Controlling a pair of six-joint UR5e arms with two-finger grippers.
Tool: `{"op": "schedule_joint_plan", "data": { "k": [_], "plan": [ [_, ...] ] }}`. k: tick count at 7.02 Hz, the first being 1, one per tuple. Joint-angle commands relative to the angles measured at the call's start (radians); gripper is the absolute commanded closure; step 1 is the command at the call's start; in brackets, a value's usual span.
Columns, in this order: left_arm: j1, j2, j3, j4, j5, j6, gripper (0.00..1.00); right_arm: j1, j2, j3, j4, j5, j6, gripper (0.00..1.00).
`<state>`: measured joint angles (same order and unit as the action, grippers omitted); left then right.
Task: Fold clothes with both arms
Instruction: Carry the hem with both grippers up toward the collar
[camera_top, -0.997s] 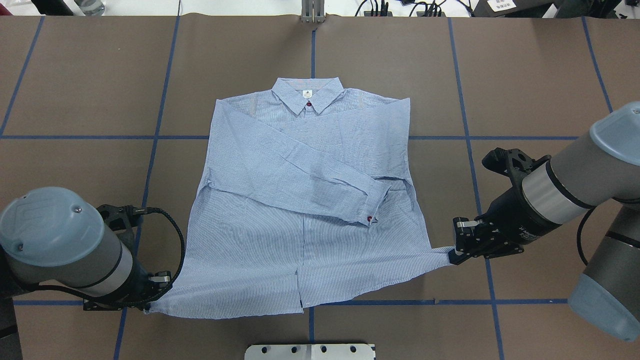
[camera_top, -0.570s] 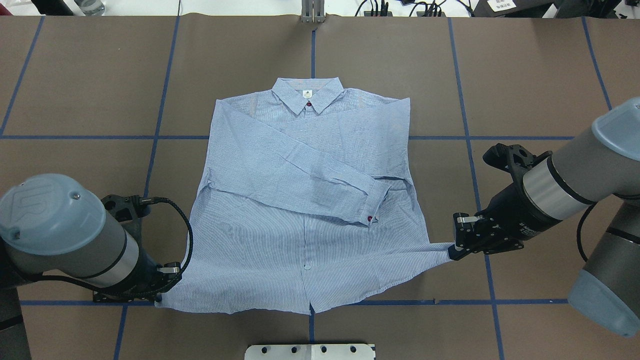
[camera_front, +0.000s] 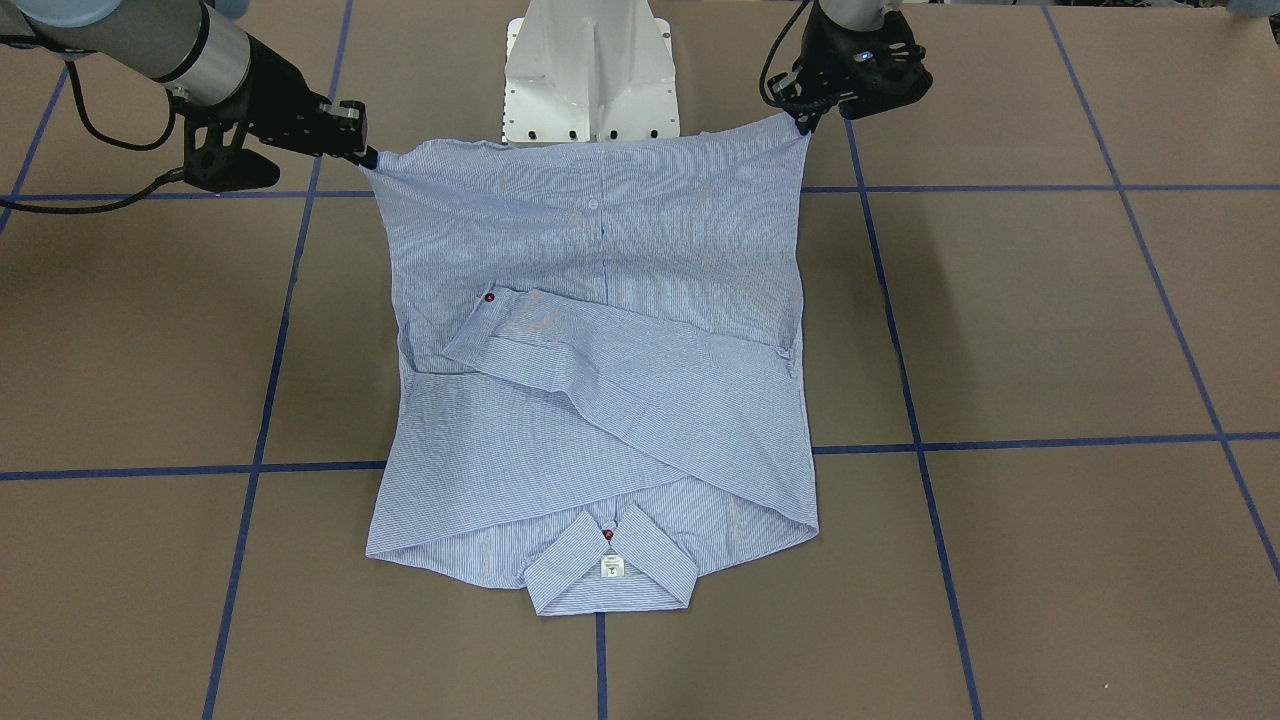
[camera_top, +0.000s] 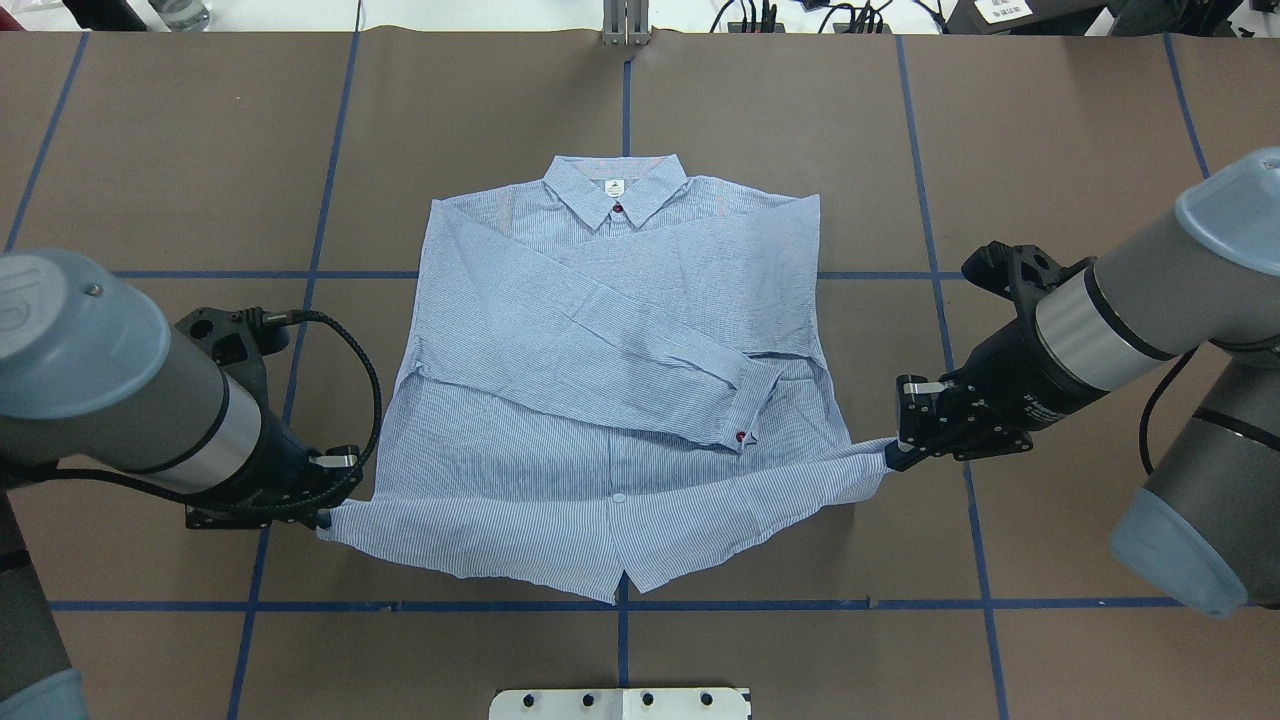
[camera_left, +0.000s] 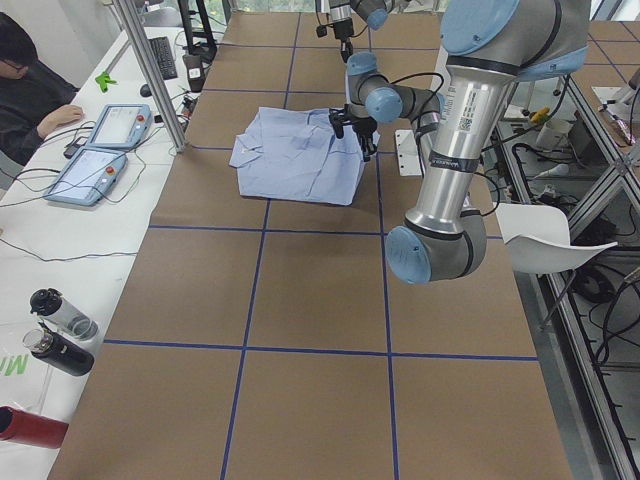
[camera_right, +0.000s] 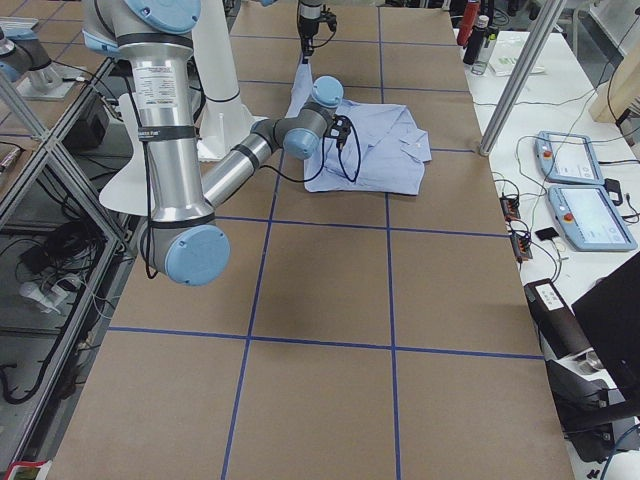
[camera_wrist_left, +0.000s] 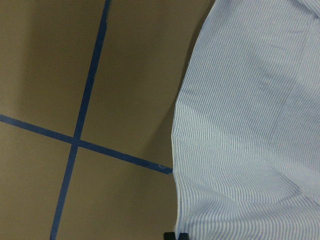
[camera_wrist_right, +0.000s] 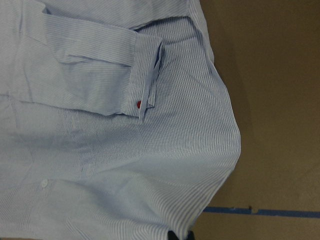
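The light blue striped shirt (camera_top: 620, 350) lies face up on the brown table, collar (camera_top: 615, 190) at the far side and both sleeves folded across the chest. My left gripper (camera_top: 325, 520) is shut on the left corner of the hem, and my right gripper (camera_top: 890, 460) is shut on the right corner. The hem hangs stretched between them, raised off the table. In the front-facing view the right gripper (camera_front: 368, 157) and left gripper (camera_front: 803, 122) hold the same edge taut. The right wrist view shows a cuff with a red button (camera_wrist_right: 138, 104).
The white pedestal base (camera_top: 620, 703) sits at the near table edge, just behind the lifted hem. Blue tape lines (camera_top: 300, 330) cross the brown surface. A person (camera_left: 30, 90) sits beside control tablets (camera_left: 120, 125) at a side table; bottles (camera_left: 55, 330) stand near them.
Both grippers have moved away from the robot's base toward the collar, carrying the hem corners. The hem's edge has come off the table and drawn in over the shirt's lower part.
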<state>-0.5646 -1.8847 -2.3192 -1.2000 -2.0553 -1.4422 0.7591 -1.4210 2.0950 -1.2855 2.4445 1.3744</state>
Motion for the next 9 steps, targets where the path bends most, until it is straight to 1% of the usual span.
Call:
{"op": "schedule_joint_plan", "data": {
  "k": [1,2,3,4,5,7,8,9],
  "plan": [
    [-0.156,-0.037,0.058,-0.001,-0.069,0.136,1.0,0.066,0.039,-0.038,0.0,0.001,-0.002,1.0],
    [-0.172,-0.094,0.134,-0.025,-0.069,0.14,1.0,0.101,0.081,-0.074,0.0,0.002,-0.014,1.0],
    [-0.175,-0.12,0.202,-0.083,-0.069,0.14,1.0,0.133,0.141,-0.122,-0.002,0.004,-0.015,1.0],
    [-0.207,-0.122,0.237,-0.151,-0.071,0.14,1.0,0.156,0.183,-0.174,0.0,-0.001,-0.017,1.0],
    [-0.249,-0.123,0.263,-0.182,-0.097,0.143,1.0,0.179,0.213,-0.206,-0.002,0.001,-0.017,1.0],
    [-0.349,-0.134,0.276,-0.199,-0.144,0.201,1.0,0.225,0.238,-0.231,-0.002,-0.001,-0.018,1.0],
    [-0.369,-0.152,0.309,-0.202,-0.154,0.221,1.0,0.239,0.27,-0.275,-0.002,-0.001,-0.04,1.0],
    [-0.37,-0.187,0.405,-0.267,-0.154,0.221,1.0,0.244,0.278,-0.312,-0.002,-0.001,-0.07,1.0]
  ]
}}
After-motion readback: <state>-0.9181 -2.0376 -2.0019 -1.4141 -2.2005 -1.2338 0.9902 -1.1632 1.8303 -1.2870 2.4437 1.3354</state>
